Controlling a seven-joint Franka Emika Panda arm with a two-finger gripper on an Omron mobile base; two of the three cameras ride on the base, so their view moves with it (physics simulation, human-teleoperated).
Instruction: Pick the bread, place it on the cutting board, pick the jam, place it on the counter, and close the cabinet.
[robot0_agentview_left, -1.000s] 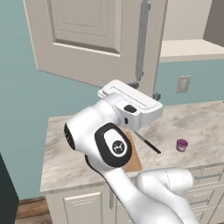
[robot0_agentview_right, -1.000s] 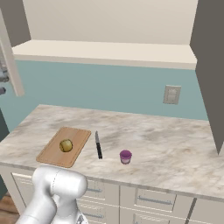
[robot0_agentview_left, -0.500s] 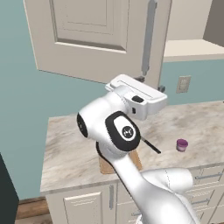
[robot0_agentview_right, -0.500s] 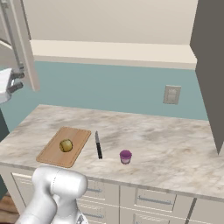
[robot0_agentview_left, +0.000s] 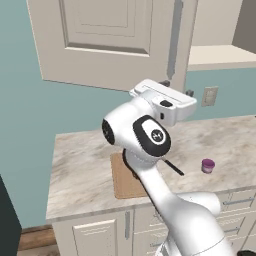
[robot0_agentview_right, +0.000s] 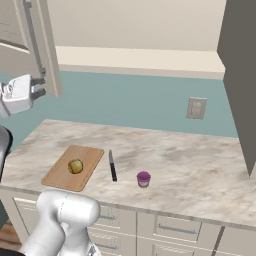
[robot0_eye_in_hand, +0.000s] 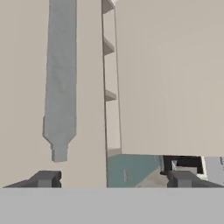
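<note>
The bread (robot0_agentview_right: 75, 166) lies on the wooden cutting board (robot0_agentview_right: 60, 175), which also shows behind my arm (robot0_agentview_left: 122, 182). Right of the board, the purple jam (robot0_agentview_right: 143, 178) stands on the marbled counter (robot0_agentview_right: 190, 170); the jam (robot0_agentview_left: 208, 165) is upright. The cabinet's left door (robot0_agentview_right: 46, 45) stands partly open, its panel (robot0_agentview_left: 110, 40) wide across the left base view. My gripper (robot0_agentview_right: 40, 87) is raised against that door's lower edge, open and empty. In the hand view the gripper (robot0_eye_in_hand: 113, 179) straddles the door edge, beside the metal bar handle (robot0_eye_in_hand: 59, 87).
A black knife (robot0_agentview_right: 112, 165) lies on the counter between board and jam. The cabinet's right door (robot0_agentview_right: 240, 75) hangs open at the right. A wall outlet (robot0_agentview_right: 196, 107) sits above the counter, and the cream shelf (robot0_agentview_right: 140, 60) runs along the cabinet's bottom.
The left cabinet door has swung inward toward the cabinet, and my hand has moved with it, staying at its lower edge. Bread, jam and knife stay put.
</note>
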